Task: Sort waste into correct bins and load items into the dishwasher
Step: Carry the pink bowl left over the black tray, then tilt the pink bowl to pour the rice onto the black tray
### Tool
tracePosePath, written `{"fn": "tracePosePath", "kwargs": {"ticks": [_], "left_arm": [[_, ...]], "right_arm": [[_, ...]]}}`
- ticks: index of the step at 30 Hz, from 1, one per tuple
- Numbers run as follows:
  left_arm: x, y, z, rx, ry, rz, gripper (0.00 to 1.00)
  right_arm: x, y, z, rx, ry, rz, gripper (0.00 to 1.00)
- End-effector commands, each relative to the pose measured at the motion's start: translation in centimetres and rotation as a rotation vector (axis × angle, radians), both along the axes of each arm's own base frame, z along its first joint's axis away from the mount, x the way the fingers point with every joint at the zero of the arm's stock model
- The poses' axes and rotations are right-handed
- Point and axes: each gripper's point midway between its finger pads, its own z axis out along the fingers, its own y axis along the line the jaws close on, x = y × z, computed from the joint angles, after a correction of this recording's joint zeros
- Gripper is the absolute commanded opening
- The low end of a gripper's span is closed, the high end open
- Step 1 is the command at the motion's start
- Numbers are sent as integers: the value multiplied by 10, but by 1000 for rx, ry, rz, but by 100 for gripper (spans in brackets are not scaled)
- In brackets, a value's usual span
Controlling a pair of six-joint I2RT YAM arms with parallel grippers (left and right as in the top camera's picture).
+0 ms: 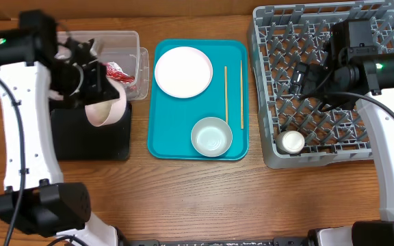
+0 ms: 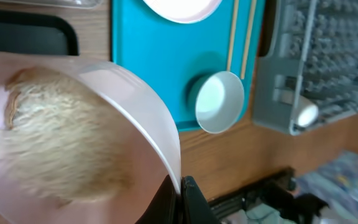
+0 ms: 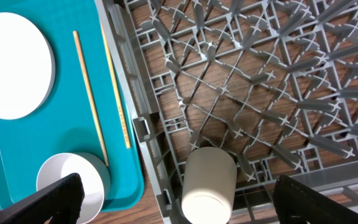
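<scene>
The left gripper is clamped on the rim of a pink bowl. The bowl is tilted, with rice inside, above the black tray's far edge, just beside the clear tub. The right gripper hangs with its jaws wide apart over the dish rack, where a white cup lies in the near left corner.
</scene>
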Motion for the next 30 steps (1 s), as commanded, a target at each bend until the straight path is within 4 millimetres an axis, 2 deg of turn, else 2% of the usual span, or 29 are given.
{"fn": "tracePosePath", "kwargs": {"ticks": [1,6,10,14,18,24,30], "left_arm": [[-2,-4,-1,-196,-92,-95,4],[-5,24,-16,-318,-159,-53,4],[-4,47,-44,-368,-177,35,4],[3,61,-70,-424,-227,112,4],[7,73,-85,-487,-284,174,4],[7,83,-87,-548,-341,228,4],[10,81,-73,-637,-379,253,4]], "right_arm": [[2,0,9,-4,-31,3,99],[3,0,9,-3,-32,3,99],[3,0,10,-3,-33,3,99],[5,1,11,-2,-43,3,99],[7,1,12,-2,-54,4,99],[8,1,12,-2,-54,4,99],[7,1,12,-2,-54,4,99]]}}
